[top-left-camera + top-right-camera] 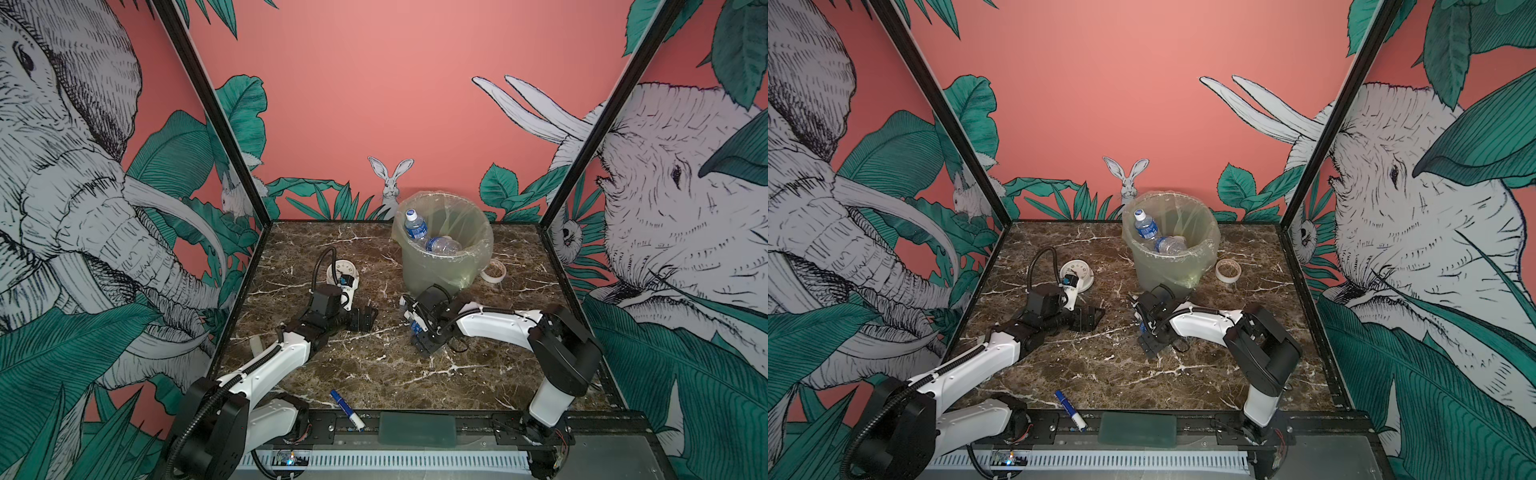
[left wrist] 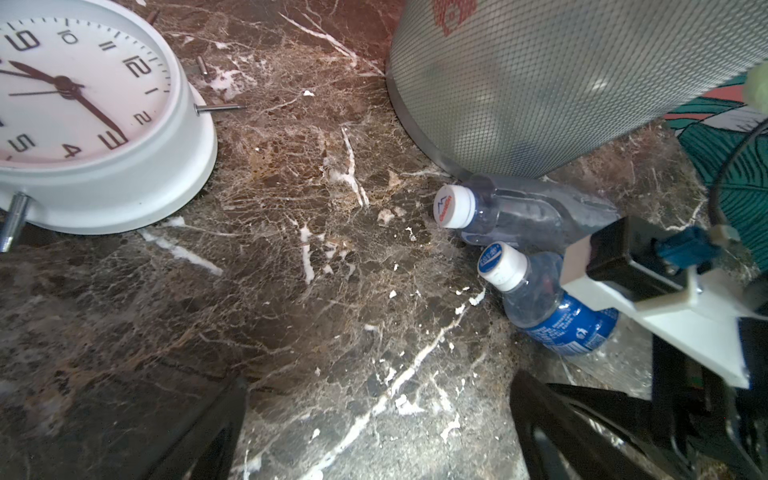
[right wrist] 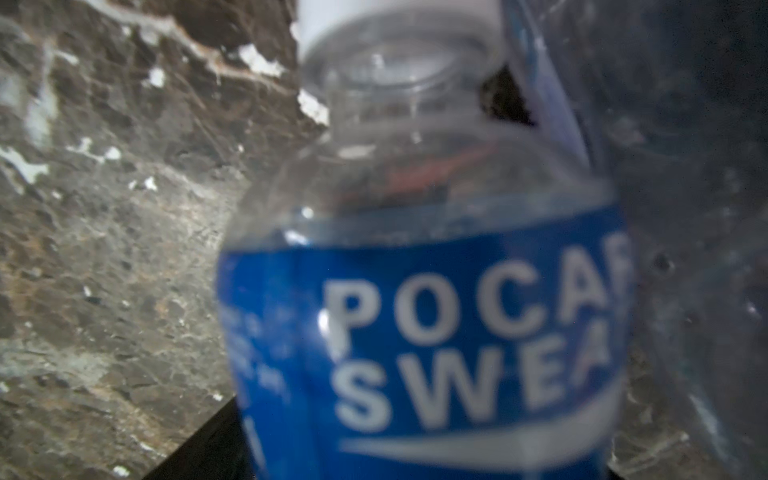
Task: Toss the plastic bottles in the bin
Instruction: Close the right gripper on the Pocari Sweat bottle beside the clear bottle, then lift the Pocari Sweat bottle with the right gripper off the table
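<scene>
a marble-patterned table [image 1: 374, 365] sits in a booth with jungle wallpaper. the right gripper [image 1: 419, 332] is down at table level, with its jaws on either side of a small blue-labelled bottle [image 2: 557, 316] with a white cap. that bottle is on the table just in front of the bin [image 1: 440, 266]. its label fills the right wrist view, but it cannot be told whether the jaws already pinch it or stand a little off it. a second, clear bottle [image 2: 519, 212] lies right beside it, against the foot of the bin. two bottles [image 1: 417, 227] already rest inside the bin's bag liner. the left gripper [image 1: 365, 320] sits low near a white alarm clock [image 2: 83, 104], jaws spread wide and empty. the step in hand looks like grasping the blue-labelled bottle. to do it well, the jaws should close across the labelled body rather than the tapering neck. the grip should be firm enough that the smooth plastic does not slip out, and it should not catch the clear bottle alongside. the lift should then rise well above the tall rim before crossing over the opening, so the liner is not snagged.
</scene>
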